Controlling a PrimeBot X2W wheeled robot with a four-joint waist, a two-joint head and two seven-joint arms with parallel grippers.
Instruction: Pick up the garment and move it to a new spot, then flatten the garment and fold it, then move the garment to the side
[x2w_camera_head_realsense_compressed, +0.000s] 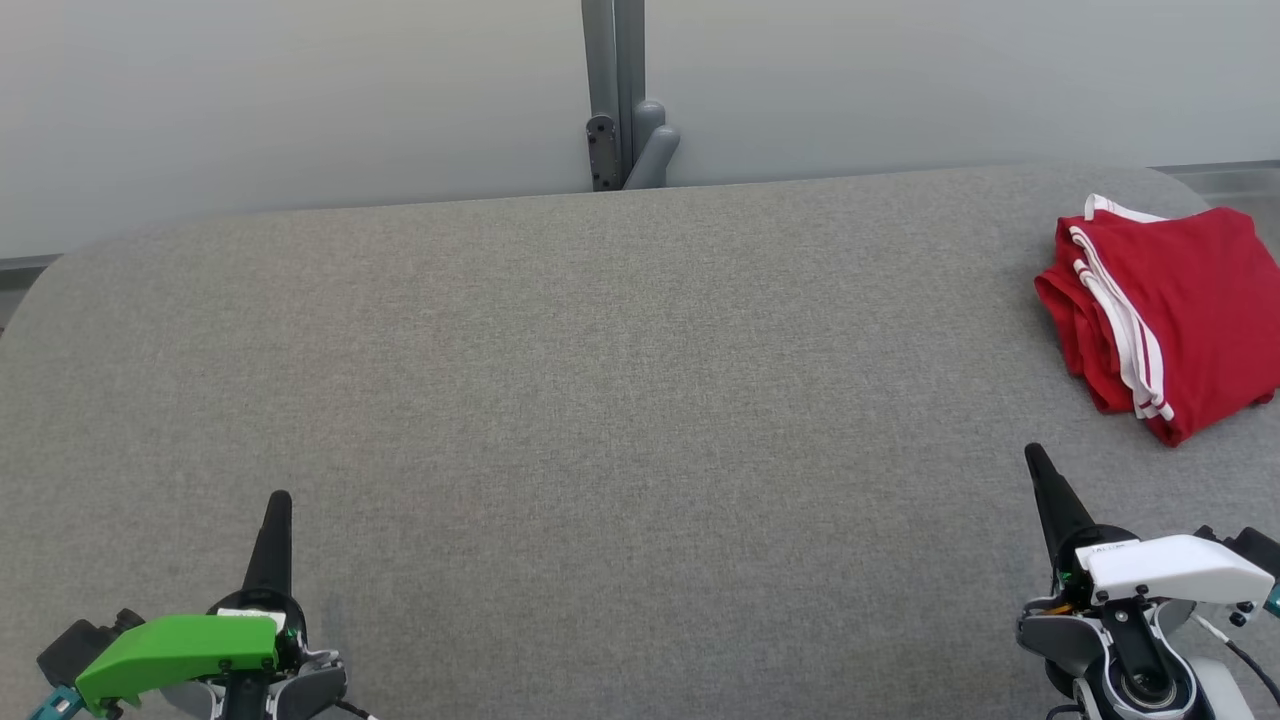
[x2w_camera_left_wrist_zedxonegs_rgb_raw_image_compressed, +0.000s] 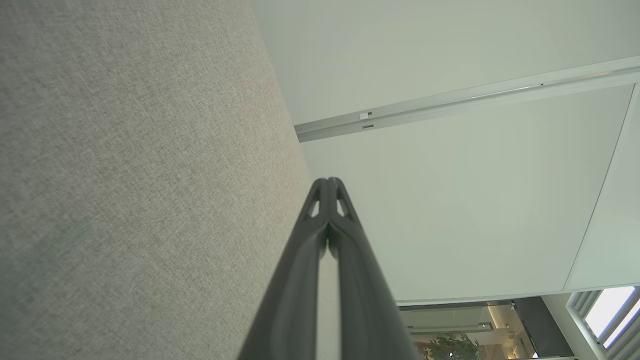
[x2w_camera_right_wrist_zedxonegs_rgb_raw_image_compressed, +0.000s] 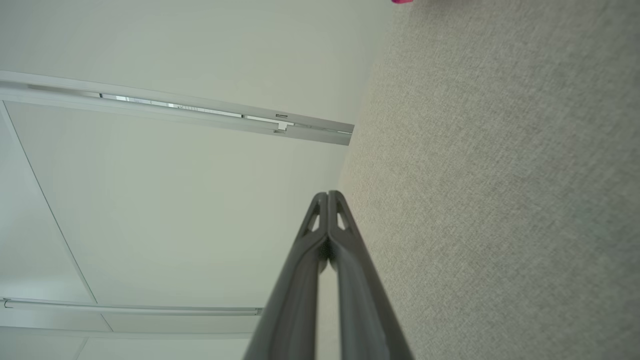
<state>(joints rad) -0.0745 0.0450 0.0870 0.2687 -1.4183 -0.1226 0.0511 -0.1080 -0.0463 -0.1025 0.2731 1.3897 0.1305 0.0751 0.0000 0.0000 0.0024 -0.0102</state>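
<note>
Tabletop (x2w_camera_head_realsense_compressed: 620, 380): left pincer (x2w_camera_head_realsense_compressed: 280, 498), right pincer (x2w_camera_head_realsense_compressed: 1034, 453) low.

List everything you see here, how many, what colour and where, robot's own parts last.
garment: one, red with white stripes, folded at the table's far right
table: one, grey fabric, spanning the head view
post: one, grey, behind the table's far edge
wall panels: several, pale, behind the table
left gripper: one, dark fingers, green cover, lower left, shut
right gripper: one, dark fingers, white cover, lower right, shut
</note>
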